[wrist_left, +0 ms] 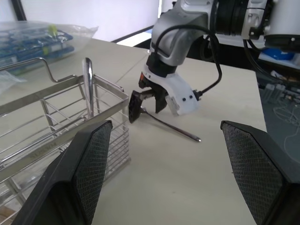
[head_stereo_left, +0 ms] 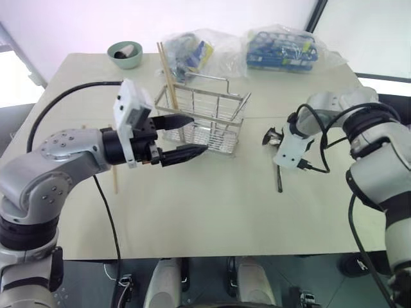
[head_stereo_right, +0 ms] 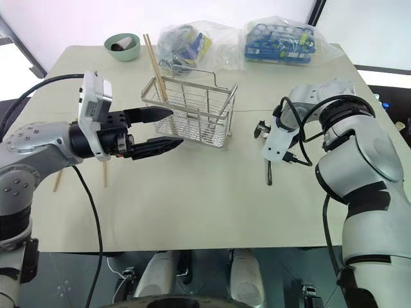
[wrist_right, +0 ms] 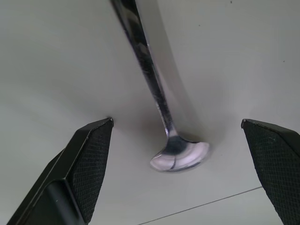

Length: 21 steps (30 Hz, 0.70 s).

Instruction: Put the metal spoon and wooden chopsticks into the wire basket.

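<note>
Using the wire basket (head_stereo_left: 204, 119) as the landmark here. Nearest the robot, the left tool (head_stereo_left: 186, 136) hangs level right in front of the basket's near-left corner, fingers spread wide with nothing between them. Two chopsticks lie flat on the worktop (head_stereo_left: 212, 212), left of the basket and partly hidden under the left arm.

Off to the basket's right, well apart from it, the metal spoon (wrist_right: 161, 101) lies on the worktop with its handle running toward the robot. The right tool (wrist_left: 147, 97) points steeply down over the spoon's bowl end, wide open, a finger on either side of the bowl, not gripping it. Can't tell if the fingertips touch the worktop.

Two other chopsticks (head_stereo_right: 155, 69) already stand in the basket's left end, leaning out past the rim.

Behind the basket: a small green bowl (head_stereo_left: 125, 54) to the far left, and two clear plastic bags (head_stereo_left: 280, 49) of stuff at the far edge.
</note>
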Available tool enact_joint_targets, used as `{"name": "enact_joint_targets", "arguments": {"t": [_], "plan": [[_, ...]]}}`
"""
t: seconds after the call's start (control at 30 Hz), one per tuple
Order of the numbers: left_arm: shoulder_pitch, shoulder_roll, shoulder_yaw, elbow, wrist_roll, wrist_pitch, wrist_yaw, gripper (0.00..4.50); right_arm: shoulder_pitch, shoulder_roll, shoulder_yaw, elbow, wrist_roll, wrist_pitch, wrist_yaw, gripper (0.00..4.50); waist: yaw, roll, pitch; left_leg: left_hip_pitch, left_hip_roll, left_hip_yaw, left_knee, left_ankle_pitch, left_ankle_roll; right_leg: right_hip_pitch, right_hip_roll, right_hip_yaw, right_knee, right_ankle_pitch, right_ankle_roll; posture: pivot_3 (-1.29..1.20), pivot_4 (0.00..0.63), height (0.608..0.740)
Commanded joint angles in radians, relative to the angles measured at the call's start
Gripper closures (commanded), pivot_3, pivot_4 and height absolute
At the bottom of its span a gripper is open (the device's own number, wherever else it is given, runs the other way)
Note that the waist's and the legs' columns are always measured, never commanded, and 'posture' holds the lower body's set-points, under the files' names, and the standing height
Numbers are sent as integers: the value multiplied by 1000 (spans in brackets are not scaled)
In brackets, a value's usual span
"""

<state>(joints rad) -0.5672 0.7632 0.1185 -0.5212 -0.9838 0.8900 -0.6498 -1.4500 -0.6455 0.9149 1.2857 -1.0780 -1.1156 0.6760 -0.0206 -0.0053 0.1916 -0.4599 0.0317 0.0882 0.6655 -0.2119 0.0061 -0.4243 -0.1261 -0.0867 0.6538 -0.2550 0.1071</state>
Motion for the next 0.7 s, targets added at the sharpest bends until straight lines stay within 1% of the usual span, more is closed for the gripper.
{"name": "enact_joint_targets", "arguments": {"t": [0.03, 0.1, 0.17, 0.3, 0.33, 0.4, 0.47, 0.57, 0.63, 0.7], "plan": [[-34, 4, 33, -18, -7, -7, 18, 593, -17, 26, 34, 20, -41, 22, -95, 259, -1, -1, -1, 0, 0, 0, 0, 0, 0, 0, 0, 0, 0, 0, 0, 0, 150, 707], [-39, 4, 31, -15, -7, -7, 22, 584, -17, 34, 39, 32, -43, 16, -101, 877, -3, -2, -1, 1, 0, 0, 0, 0, 0, 1, 1, 0, 0, 1, -1, 0, 150, 707], [-44, 3, 30, -11, -6, -8, 26, 584, -14, 36, 40, 39, -39, -1, -100, 1828, -7, -2, -1, 2, 0, 0, 0, 0, -1, 2, 1, 0, 0, 1, -1, 0, 150, 707], [-49, 1, 29, -3, 1, -12, 26, 584, -4, 29, 21, 43, -9, -50, -82, 3961, -25, -2, -1, 2, 1, -1, 0, 1, -1, 2, 2, 0, 1, 1, -1, 0, 150, 707], [-50, 1, 28, -1, 2, -13, 25, 584, -1, 26, 15, 45, 1, -64, -75, 4431, -27, -2, -1, 2, 1, -1, 0, 1, -2, 1, 2, 1, 1, 1, -1, 0, 150, 707], [-51, 0, 26, 5, 7, -17, 20, 584, 7, 20, 1, 43, 19, -87, -71, 4479, -28, -2, -1, 3, 2, -1, -1, 1, -3, 1, 4, 1, 1, 1, -2, 0, 150, 707], [-56, -1, 23, 13, 14, -22, 15, 584, 20, 13, -37, 48, 71, -120, -39, 4479, -25, -2, -1, 3, 2, -1, -1, 2, -3, 1, 4, 1, 2, 0, -2, 0, 150, 707], [-65, -2, 20, 30, 30, -34, 3, 584, 42, 7, -118, 78, 200, -215, 90, 4479, -24, -2, -1, 3, 2, -1, -1, 2, -3, 2, 4, 1, 1, 0, -2, 0, 150, 707], [-80, -2, 22, 56, 44, -44, -6, 584, 41, 43, -271, 227, 323, -329, 267, 4479, -24, -2, -1, 3, 2, -1, -1, 2, -3, 2, 4, 1, 1, 0, -2, 0, 150, 707], [-95, -2, 25, 82, 58, -51, -19, 584, -45, 96, -534, 519, 341, -382, 477, 4479, -24, -2, -1, 3, 2, 0, -1, 2, -3, 2, 4, 1, 1, 0, -2, 0, 150, 707]]}}
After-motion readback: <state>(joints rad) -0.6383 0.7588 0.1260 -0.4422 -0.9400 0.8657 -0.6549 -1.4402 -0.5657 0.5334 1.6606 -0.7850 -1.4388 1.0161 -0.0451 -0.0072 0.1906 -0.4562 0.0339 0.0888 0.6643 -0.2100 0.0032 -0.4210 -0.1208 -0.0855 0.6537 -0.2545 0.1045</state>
